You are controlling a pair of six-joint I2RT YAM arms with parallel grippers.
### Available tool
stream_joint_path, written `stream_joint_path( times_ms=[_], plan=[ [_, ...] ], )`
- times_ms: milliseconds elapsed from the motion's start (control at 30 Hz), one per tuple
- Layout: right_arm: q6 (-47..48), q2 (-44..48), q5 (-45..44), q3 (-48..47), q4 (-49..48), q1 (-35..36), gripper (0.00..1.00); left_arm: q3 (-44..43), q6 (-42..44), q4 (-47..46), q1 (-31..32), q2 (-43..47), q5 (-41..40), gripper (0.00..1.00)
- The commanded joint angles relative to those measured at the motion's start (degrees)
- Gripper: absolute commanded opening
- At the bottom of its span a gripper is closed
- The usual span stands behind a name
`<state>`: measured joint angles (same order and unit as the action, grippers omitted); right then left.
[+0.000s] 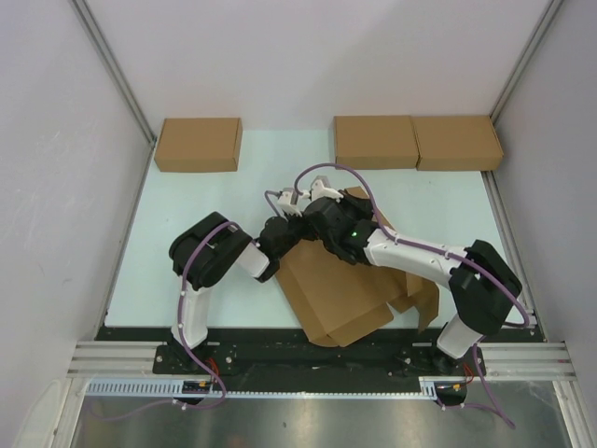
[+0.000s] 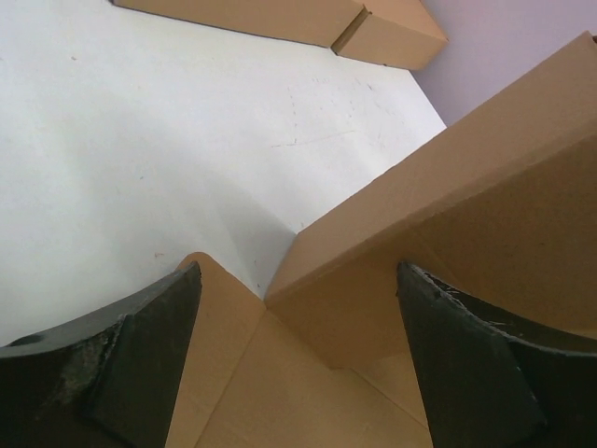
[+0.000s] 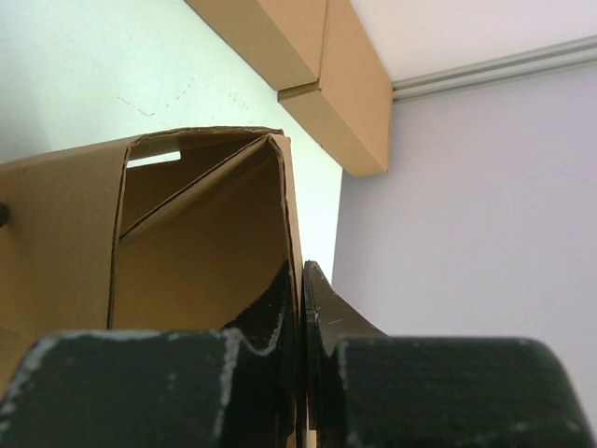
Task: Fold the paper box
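A half-folded brown paper box (image 1: 331, 289) lies on the pale desk (image 1: 187, 196), around the middle and close to the two arms. The left tool (image 2: 298, 280) stands wide apart, straddling a raised corner of the box without gripping it. The right tool (image 3: 303, 280) is pinched together on a thin upright wall of the box. To fold well, the right should probably hold that wall steady while the left presses the neighbouring flap along its crease. Three closed boxes (image 1: 373, 142) sit along the far edge. No writing or labels can be read.
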<state>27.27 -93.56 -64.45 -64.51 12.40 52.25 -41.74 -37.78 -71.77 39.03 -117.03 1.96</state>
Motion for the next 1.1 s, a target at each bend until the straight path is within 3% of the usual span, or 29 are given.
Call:
stream_joint_path(
  times_ms=[0,400,633,733,933,1067],
  plan=[
    [-7.75,1.54,11.18,1.23,0.6,0.05,0.0,-3.53,2.53,-27.02,0.88,1.37,5.51,0.92],
    [-8.63,2.68,14.43,1.23,1.75,-1.18,0.0,-5.81,4.03,-27.11,0.79,1.19,16.49,0.93],
    [-8.63,2.24,14.96,1.23,2.1,-0.83,0.0,-8.53,3.94,-27.11,0.88,-0.82,17.99,1.0],
    [-8.28,1.72,14.26,1.23,1.92,-0.48,0.0,-9.41,3.68,-27.11,0.88,-1.27,18.43,0.95],
    [-6.88,0.75,11.28,1.23,0.96,0.48,0.0,-9.86,3.59,-27.11,0.88,-1.62,19.23,0.75],
    [-6.79,1.36,10.48,1.14,1.04,0.49,0.0,-8.72,3.59,-27.11,0.96,-1.01,19.58,0.76]
  ],
)
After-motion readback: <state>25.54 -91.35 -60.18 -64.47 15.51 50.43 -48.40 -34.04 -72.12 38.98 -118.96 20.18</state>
